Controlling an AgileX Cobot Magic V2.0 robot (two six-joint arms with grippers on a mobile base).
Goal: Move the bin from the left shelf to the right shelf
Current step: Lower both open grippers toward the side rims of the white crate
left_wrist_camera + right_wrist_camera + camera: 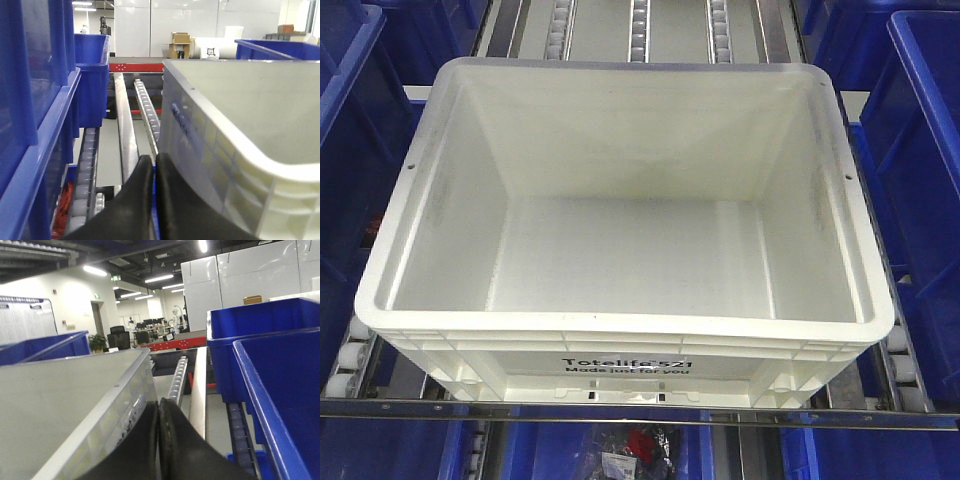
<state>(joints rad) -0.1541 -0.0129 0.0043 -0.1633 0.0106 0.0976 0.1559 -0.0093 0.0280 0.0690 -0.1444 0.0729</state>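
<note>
Between rows of blue bins (920, 150), the bin (620, 322) sits squarely in the front view on the shelf's roller tracks (640, 25). Its printed front wall is just behind the metal front rail (640, 412). It is empty and upright.

The left gripper (154, 172) is low beside the bin's left ribbed wall, its jaws together with only a thin seam between them and nothing held. The right gripper (159, 420) mirrors it at the bin's right wall, jaws likewise closed on nothing. Whether either gripper actually presses on the plastic is hard to tell; both are at least just beside it.

As a judgement, the two arms look set to squeeze the bin between them rather than pinch its rim. Nothing in these views shows which shelf this is, so I cannot say whether the bin waits at its start or has reached its goal. With both grippers bracketing it and the bin apparently resting on the rollers, the carry seems either not yet begun or just ending. If it is the start, the lift, the sideways transfer and the set-down all remain.
</note>
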